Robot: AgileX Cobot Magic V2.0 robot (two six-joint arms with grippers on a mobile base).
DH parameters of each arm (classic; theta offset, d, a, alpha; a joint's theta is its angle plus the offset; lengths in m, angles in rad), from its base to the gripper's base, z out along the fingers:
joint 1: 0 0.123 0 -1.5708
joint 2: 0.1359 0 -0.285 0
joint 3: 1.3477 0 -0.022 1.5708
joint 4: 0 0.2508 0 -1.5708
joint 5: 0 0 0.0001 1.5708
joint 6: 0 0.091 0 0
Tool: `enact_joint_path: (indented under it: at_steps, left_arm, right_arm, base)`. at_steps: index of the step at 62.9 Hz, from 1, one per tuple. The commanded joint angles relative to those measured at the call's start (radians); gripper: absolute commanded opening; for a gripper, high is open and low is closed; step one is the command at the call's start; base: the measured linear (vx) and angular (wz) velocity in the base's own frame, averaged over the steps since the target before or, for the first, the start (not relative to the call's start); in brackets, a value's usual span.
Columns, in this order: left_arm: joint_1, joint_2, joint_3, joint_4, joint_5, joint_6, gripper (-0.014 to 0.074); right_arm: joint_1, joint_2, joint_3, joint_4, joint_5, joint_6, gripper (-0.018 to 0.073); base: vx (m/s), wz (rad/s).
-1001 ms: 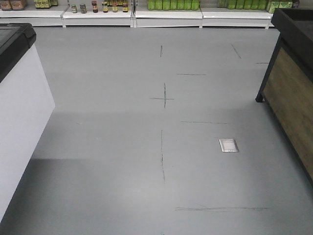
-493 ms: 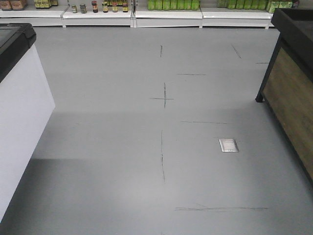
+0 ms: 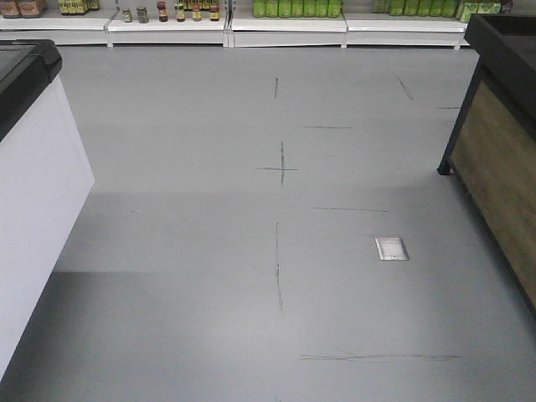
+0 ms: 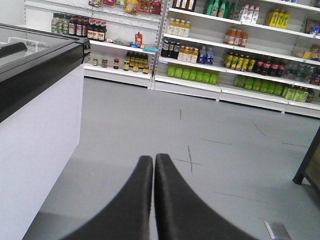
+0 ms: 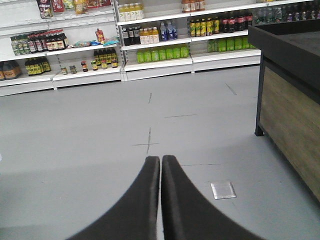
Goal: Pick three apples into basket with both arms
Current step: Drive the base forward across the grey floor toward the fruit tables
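We see first the smooth grey shop floor (image 3: 193, 251), which fills nearly the whole front view and carries several thin dark lines. On the left, near to us, stands a big white chest cabinet with a black rim on top (image 3: 33, 193). On the right stands a display stand with a wooden side panel and a black frame (image 3: 498, 159), and its black foot rests on the floor. Along the far wall runs a row of white shelves (image 3: 285, 21) filled with bottles and jars, among them a group of light green bottles (image 3: 297, 7) on the lowest board, near the middle. In the left wrist view the left gripper (image 4: 153, 159) points over the floor towards these shelves; its two black curved fingers (image 4: 135, 200) lie one against the other with only a hairline between them, and nothing is between them. In the right wrist view the right gripper (image 5: 160, 160) looks the same: its black fingers (image 5: 185, 205) are pressed together and hold nothing. A small square metal plate (image 3: 391, 249) is set in the floor right of the middle, and farther away a thin dark cross mark (image 3: 282, 168) is drawn on the floor. These views do not let us tell where the apples and the basket are.
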Motion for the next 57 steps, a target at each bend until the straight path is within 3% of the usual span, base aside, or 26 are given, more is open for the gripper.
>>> enact_joint_path:
  at_steps: [1, 57]
  left_arm:
    - [-0.006, -0.013, -0.025, -0.005, -0.081, 0.001, -0.0006]
    - [-0.006, -0.013, -0.025, -0.005, -0.081, 0.001, -0.0006]
  right_arm:
    - [0.001, -0.012, 0.012, -0.010, -0.073, -0.006, -0.0005]
    - [0.001, -0.012, 0.012, -0.010, -0.072, -0.006, -0.0005]
  base:
    - [0.00, 0.00]
    - [0.00, 0.00]
